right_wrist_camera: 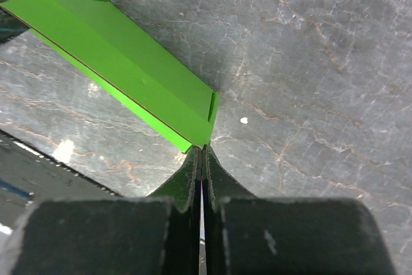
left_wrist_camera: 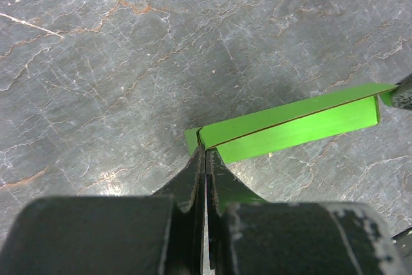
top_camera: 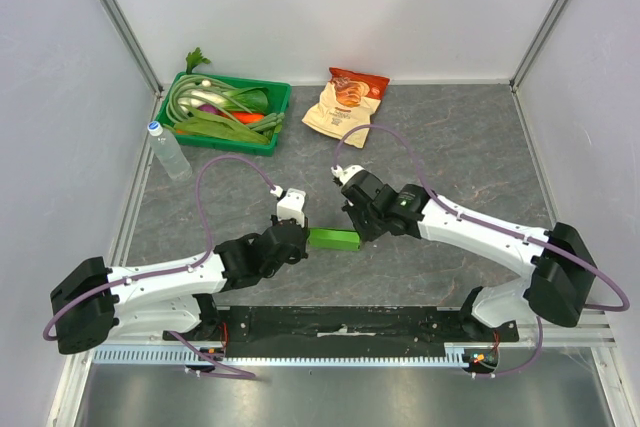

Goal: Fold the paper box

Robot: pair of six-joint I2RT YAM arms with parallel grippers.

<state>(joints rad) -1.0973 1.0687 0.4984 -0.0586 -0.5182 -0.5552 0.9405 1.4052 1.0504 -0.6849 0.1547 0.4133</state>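
Note:
The paper box (top_camera: 333, 239) is lime green and partly folded, and lies low over the grey table between the two arms. My left gripper (top_camera: 304, 237) is shut on its left end. In the left wrist view the closed fingertips (left_wrist_camera: 205, 151) pinch the box's near corner, and the box (left_wrist_camera: 302, 127) stretches away to the right. My right gripper (top_camera: 357, 236) is shut on the box's right end. In the right wrist view the closed tips (right_wrist_camera: 202, 148) grip the corner of the box (right_wrist_camera: 129, 62), which runs off to the upper left.
A dark green tray (top_camera: 232, 143) of vegetables stands at the back left. A clear bottle (top_camera: 168, 150) lies beside it. A beige-and-red snack bag (top_camera: 345, 100) lies at the back centre. A black rail (top_camera: 340, 325) runs along the near edge. White walls enclose the table.

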